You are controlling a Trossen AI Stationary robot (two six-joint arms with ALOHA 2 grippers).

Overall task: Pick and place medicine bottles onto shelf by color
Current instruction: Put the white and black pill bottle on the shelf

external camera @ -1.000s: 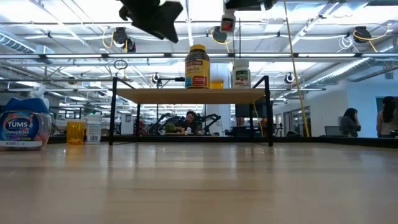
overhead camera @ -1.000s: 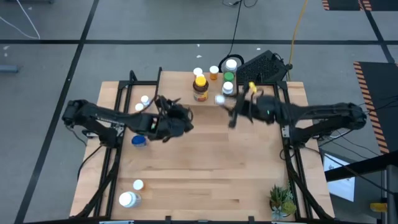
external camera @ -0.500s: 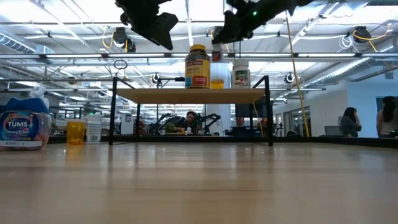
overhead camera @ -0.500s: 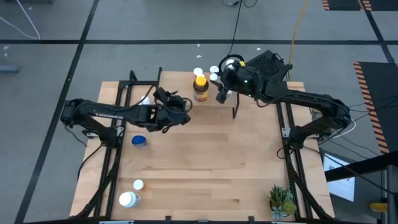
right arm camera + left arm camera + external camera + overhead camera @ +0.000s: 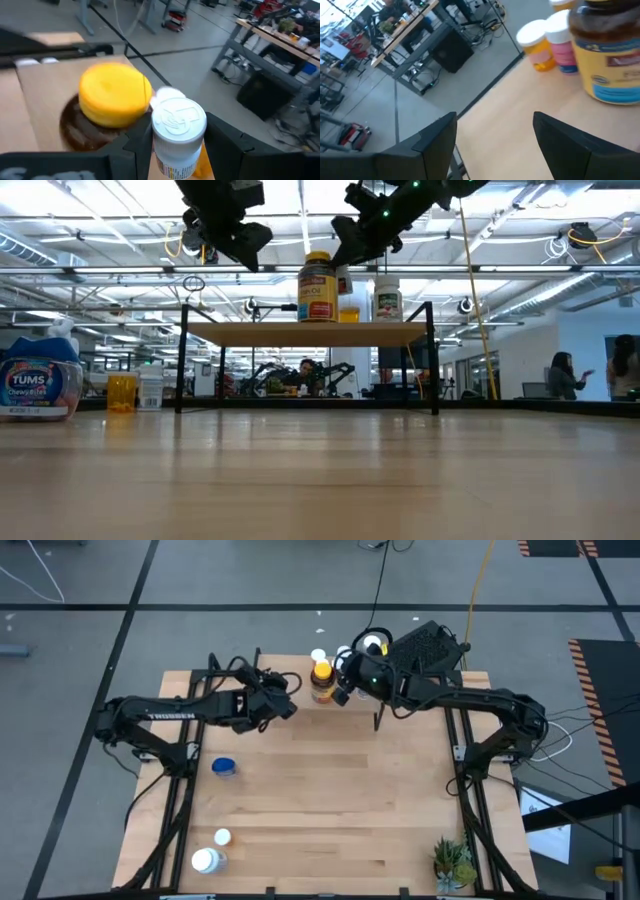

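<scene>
- Two dark arms reached toward the upper middle of the high view, over the shelf [image 5: 305, 332], a light-wood board on thin black legs.
- On the shelf, the low view showed three bottles: a big amber jar [image 5: 318, 286] with a yellow lid, an orange bottle [image 5: 349, 313] behind it, and a white bottle [image 5: 388, 298] with a green label.
- The right gripper [image 5: 177, 150] clasped a white-capped bottle [image 5: 178, 131] between its fingers, just beside the amber jar, above the shelf.
- The left gripper [image 5: 492, 145] had its fingers spread and empty, hanging near the shelf's left end, with the amber jar and two small bottles ahead of it.
- Off the shelf, the high view showed three more: a blue-lidded jar [image 5: 224, 767] at centre left of the table [image 5: 340, 800], and two white-capped bottles [image 5: 211, 851] near the lower left corner.
- A small potted plant [image 5: 452, 862] stood at the lower right corner.
- The middle of the smooth wooden tabletop lay bare.
- Caps were round; the held bottle's cap bore an embossed pattern.
</scene>
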